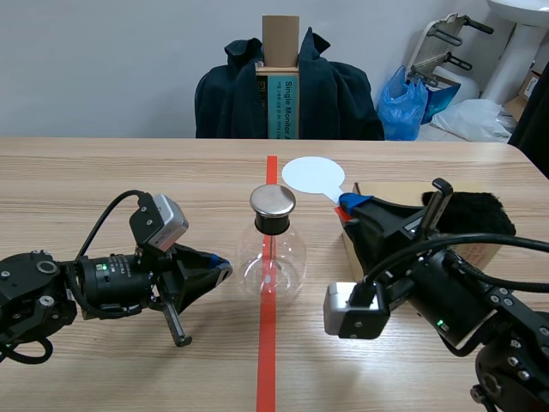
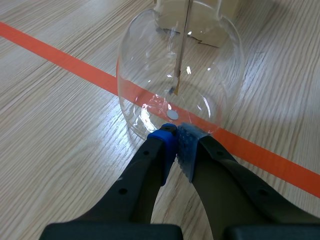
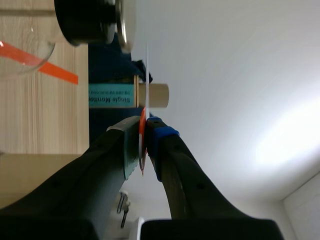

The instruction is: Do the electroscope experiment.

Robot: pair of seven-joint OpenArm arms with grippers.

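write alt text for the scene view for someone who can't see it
A glass flask electroscope with a metal cap stands on a red tape line mid-table. The right gripper holds a white round paddle near the cap, while the left gripper, shut, points at the flask's lower side.

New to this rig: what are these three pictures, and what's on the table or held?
Two black robot arms work at a wooden table. The wide picture looks from between them; the other two come from a camera on each wrist, looking past that arm's gripper. On the table's orange-red tape line stands a glass flask with a metal cap: the electroscope. The left gripper is shut on nothing, its tips by the flask's side. The right gripper is shut on the handle of a white disc, held near the cap. A cardboard box topped with black fur stands by the right arm.
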